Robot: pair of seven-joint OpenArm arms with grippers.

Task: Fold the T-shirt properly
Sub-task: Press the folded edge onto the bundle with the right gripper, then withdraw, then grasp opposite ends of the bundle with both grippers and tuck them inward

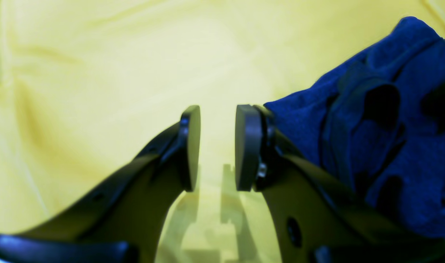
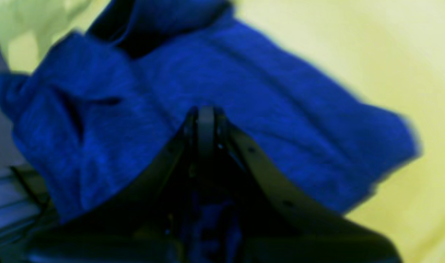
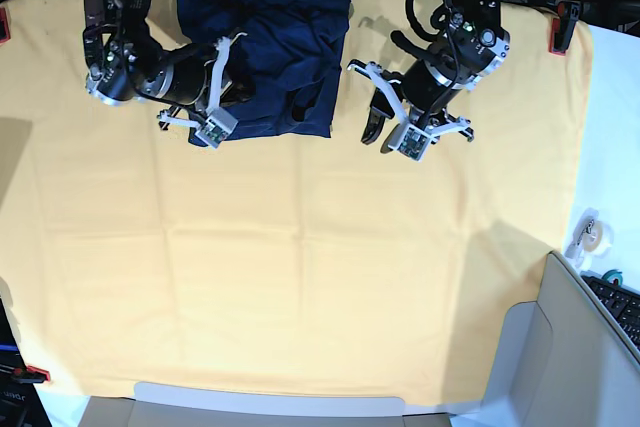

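Note:
The dark navy T-shirt [image 3: 275,52] lies crumpled at the far edge of the table, left of centre. My right gripper [image 3: 232,87] is at the shirt's left side. In the right wrist view its pads [image 2: 206,122] are pressed together above the blue fabric [image 2: 266,109], and a fold of it shows behind the fingers. My left gripper [image 3: 378,125] hovers just right of the shirt over the yellow cloth. In the left wrist view its pads [image 1: 248,146] stand apart with nothing between them, and the shirt [image 1: 390,128] bunches beside the right finger.
A large yellow-orange cloth [image 3: 300,277] covers the table, held by red clamps [image 3: 560,27] at the edges. A tape roll [image 3: 588,232] and a keyboard [image 3: 622,299] sit off the right edge. A cardboard box [image 3: 540,357] stands at the near right corner.

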